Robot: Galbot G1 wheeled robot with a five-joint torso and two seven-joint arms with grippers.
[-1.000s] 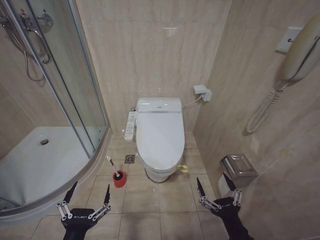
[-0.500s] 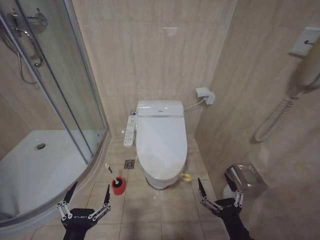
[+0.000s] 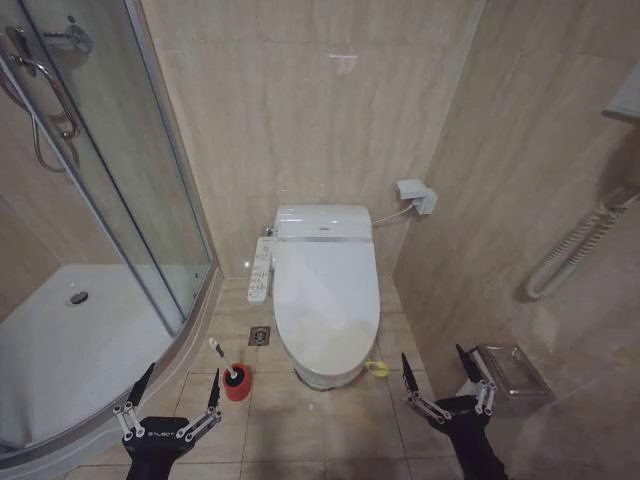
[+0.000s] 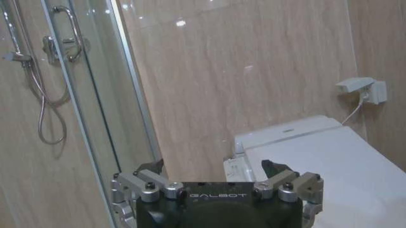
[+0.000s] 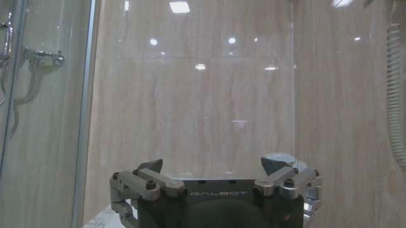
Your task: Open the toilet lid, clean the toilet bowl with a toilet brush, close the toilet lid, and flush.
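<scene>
At my ten o'clock stands a glass shower door (image 3: 130, 190), a white shower tray (image 3: 60, 350) below it at nine. A wall socket (image 3: 415, 195) sits at one o'clock — and a steel paper holder (image 3: 510, 368) at four.

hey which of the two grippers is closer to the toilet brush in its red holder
The left gripper, open and high over the floor tiles. The toilet brush stands well below its fingertips, left of the toilet bowl; the right gripper is across on the bowl's other side.

Toilet lid (image 3: 325, 300): glossy white, lying closed over toilet bowl (image 3: 322, 377). Toilet brush (image 3: 222, 358): leaning in red holder, left of bowl.
</scene>
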